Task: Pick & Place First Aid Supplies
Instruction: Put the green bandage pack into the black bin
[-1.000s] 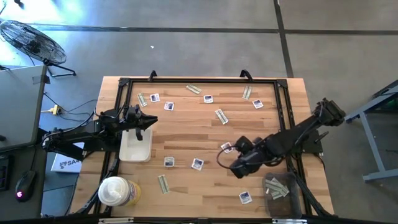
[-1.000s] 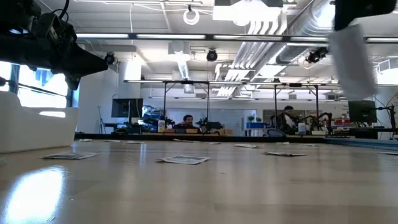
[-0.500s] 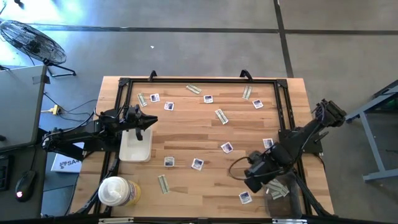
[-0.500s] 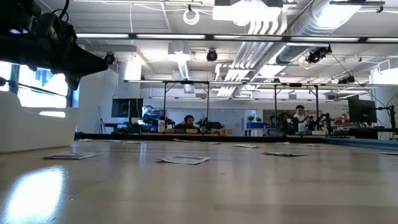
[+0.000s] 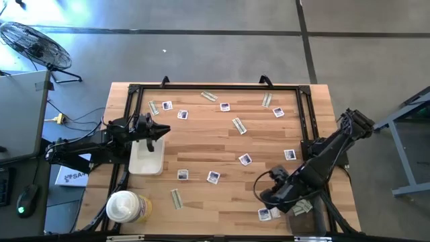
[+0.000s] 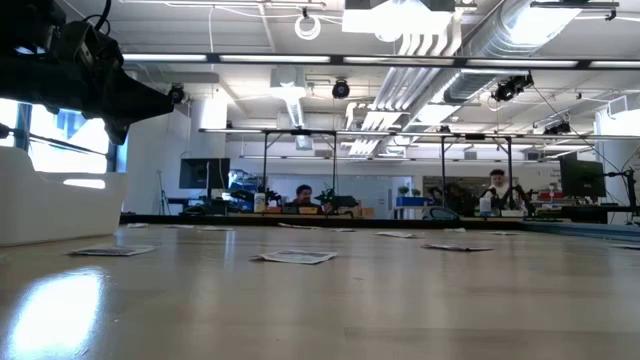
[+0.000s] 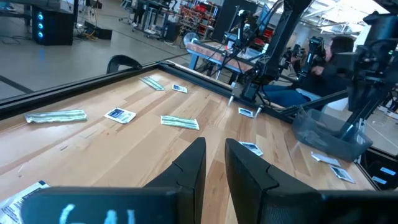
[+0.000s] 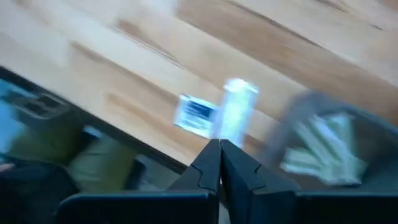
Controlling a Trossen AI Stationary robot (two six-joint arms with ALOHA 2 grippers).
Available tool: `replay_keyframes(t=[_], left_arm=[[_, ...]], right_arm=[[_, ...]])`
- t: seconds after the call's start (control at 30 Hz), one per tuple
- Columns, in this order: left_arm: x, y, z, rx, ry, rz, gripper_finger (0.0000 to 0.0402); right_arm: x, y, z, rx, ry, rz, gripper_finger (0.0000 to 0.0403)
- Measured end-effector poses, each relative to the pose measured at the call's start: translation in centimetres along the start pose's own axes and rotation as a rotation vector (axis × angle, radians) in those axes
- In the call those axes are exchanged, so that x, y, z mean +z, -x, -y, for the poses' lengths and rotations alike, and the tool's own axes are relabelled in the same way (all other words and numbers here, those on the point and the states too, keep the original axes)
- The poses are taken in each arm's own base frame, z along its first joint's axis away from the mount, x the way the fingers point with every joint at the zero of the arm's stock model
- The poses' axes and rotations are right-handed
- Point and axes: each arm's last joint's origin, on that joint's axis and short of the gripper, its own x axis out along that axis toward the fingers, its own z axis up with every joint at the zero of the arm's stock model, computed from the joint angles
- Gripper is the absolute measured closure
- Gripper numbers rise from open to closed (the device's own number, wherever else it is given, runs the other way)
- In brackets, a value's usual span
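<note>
High view first: we see the wooden counter [image 5: 222, 138] framed by a black rail, with the first aid supplies scattered over it. Our two dark arms reach in from either side. Just under and beyond the left tool [image 5: 156, 129] sits the white rectangular tray [image 5: 146, 160], and nearer the counter's front edge on that arm's side stands the round white-lidded tub [image 5: 123, 206]. Beside the right tool [image 5: 270, 199], at the counter's right front corner, is a dark grey bin [image 5: 304, 204] with pale grey-green strips [image 8: 323, 146] lying in it.

Our left tool hovers over the far end of the tray, its fingers [image 7: 189, 165] standing a narrow gap apart with nothing between them. Our right tool is well above the counter near the front right corner, fingers pressed together; in the right wrist view a small white packet [image 8: 235, 115] stands right at the tips, though we cannot tell whether it is gripped.

Just ahead of the right tool lies a square white packet with blue print [image 5: 265, 214], close to the counter's front edge. More square packets [image 5: 245, 159] and narrow strips [image 5: 238, 126] lie well away from both tools across the middle and far side of the counter.
</note>
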Motion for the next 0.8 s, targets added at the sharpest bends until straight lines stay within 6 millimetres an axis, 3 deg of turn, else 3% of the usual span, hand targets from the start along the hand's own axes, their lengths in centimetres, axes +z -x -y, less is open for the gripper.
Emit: replay_keyframes(t=[0.17,0.43,0.8], left_arm=[[0.0,0.0,0.0,0.000,0.000,0.000,0.0341],[0.0,0.0,0.0,-0.001,0.000,0.001,0.0341],[0.0,0.0,0.0,0.000,0.000,0.000,0.0341]], right_arm=[[0.8,-2.4,-1.7,0.001,0.054,-0.020,0.0370],[2.3,-8.0,-2.8,-0.193,0.027,-0.173,0.0312],[4.2,-11.9,-3.0,-0.314,-0.018,-0.217,0.0322]])
